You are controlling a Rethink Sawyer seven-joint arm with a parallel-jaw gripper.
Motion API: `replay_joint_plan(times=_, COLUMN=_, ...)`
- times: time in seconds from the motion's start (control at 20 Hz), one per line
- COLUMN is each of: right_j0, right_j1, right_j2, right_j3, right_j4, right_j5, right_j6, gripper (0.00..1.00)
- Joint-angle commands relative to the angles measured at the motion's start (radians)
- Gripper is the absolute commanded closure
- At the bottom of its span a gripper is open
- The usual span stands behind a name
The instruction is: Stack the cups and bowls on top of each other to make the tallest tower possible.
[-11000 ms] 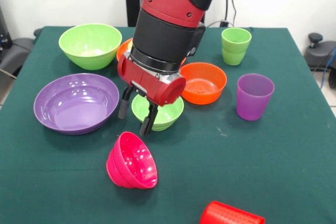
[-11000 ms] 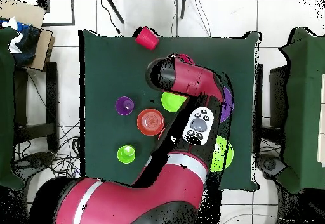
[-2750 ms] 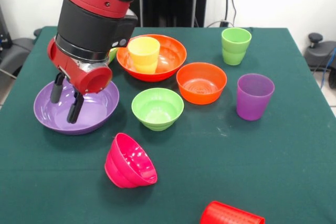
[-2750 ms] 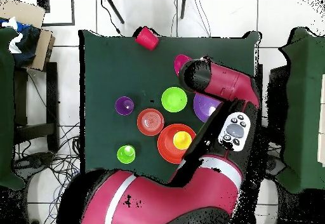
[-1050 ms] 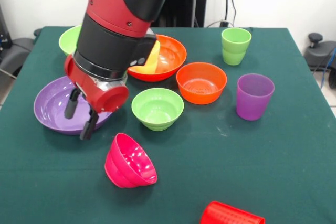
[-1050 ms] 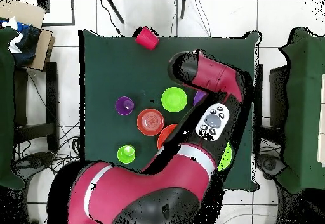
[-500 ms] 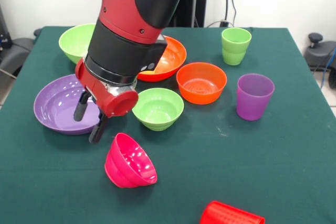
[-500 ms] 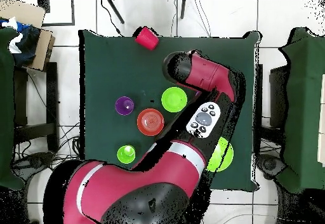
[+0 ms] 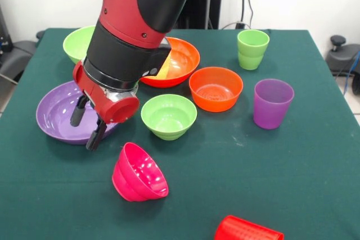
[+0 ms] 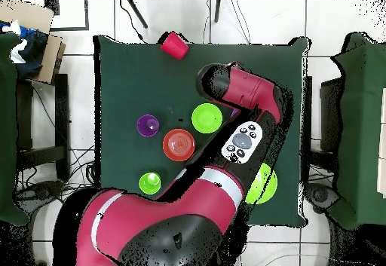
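Note:
My gripper (image 9: 85,126) is open and empty at the near rim of the large purple bowl (image 9: 53,113): one finger hangs over its inside, the other just outside the rim. The magenta-pink bowl (image 9: 139,173) lies tipped on its side in front. The small lime green bowl (image 9: 169,116) and small orange bowl (image 9: 216,88) stand mid-table. The large orange bowl (image 9: 183,60) holds the yellow cup (image 9: 164,70), mostly hidden by my arm. The large lime green bowl (image 9: 76,43) is at the back left. The purple cup (image 9: 273,103) and light green cup (image 9: 252,49) stand upright at the right. The red cup (image 9: 247,230) lies on its side at the front edge.
In the overhead view my arm (image 10: 241,120) covers the purple and magenta bowls and the gripper. The red cup (image 10: 174,45), small lime green bowl (image 10: 206,117), purple cup (image 10: 148,125), small orange bowl (image 10: 179,144) and light green cup (image 10: 150,182) show there.
In the last half second my gripper has shifted slightly left in the front view, back toward the purple bowl's rim. The cups and bowls have not moved.

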Motion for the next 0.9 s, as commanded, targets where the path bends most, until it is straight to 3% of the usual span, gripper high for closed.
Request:
replay_joint_plan(times=0.05, right_j0=-0.011, right_j1=0.053, right_j2=0.090, right_j3=-0.020, right_j4=0.006, right_j5=0.024, right_j6=0.142, gripper=0.00)
replay_joint_plan(times=0.4, right_j0=-0.013, right_j1=0.112, right_j2=0.110, right_j3=-0.059, right_j4=0.012, right_j5=-0.048, right_j6=0.143, gripper=0.00)
replay_joint_plan(times=0.9, right_j0=-0.007, right_j1=0.137, right_j2=0.096, right_j3=-0.086, right_j4=0.011, right_j5=-0.045, right_j6=0.134, gripper=0.00)
